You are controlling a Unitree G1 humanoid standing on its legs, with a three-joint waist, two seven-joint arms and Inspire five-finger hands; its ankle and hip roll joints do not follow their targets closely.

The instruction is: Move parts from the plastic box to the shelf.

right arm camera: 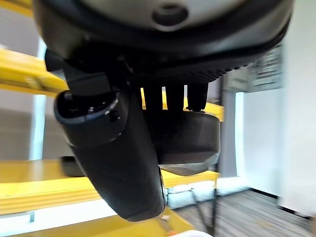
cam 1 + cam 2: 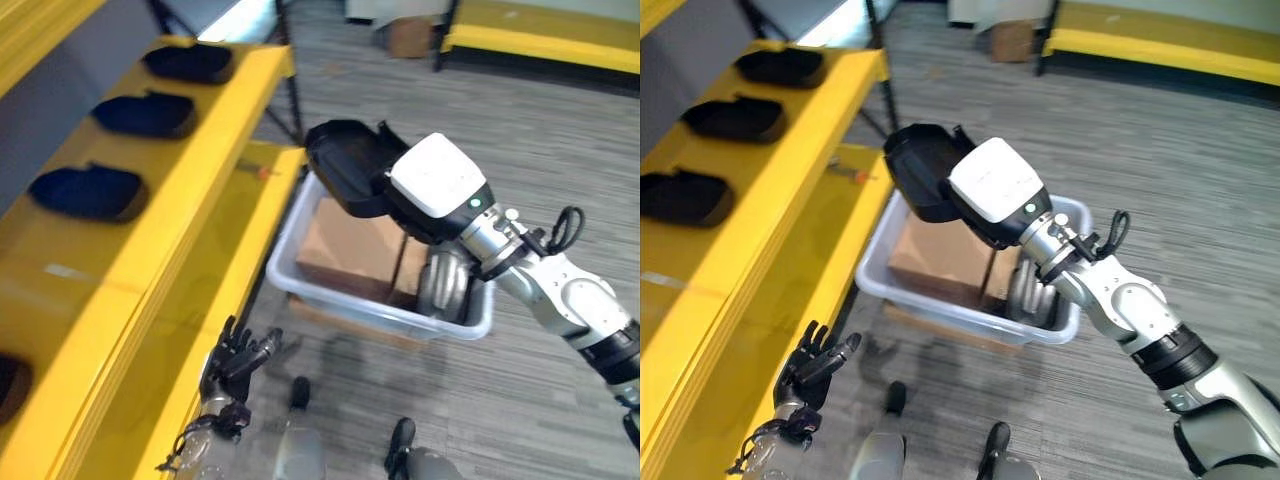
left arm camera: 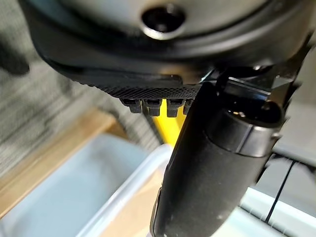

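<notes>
R hand [image 2: 985,205] gripping black part [image 2: 920,170] over plastic box [image 2: 940,308] (beside shelf [image 2: 215,130])

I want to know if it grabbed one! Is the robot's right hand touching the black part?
Touching: the right wrist view shows the right hand with its fingers curled on the black part.

Surfaces before you: painted metal, plastic, cardboard, carpet-like floor.

You see a shelf [image 2: 190,190] of smooth yellow-painted metal with a slight sheen, carrying matt black parts [image 2: 150,115] that look like moulded plastic. The part [image 2: 925,170] in your right hand [image 2: 985,215] has the same dull black finish. The plastic box [image 2: 470,325] is pale grey and smooth, faintly translucent, with plain brown cardboard [image 2: 355,250] and a ribbed, shiny metal-looking piece [image 2: 445,285] inside. The floor [image 2: 480,130] is grey, streaked and rough-textured.
</notes>
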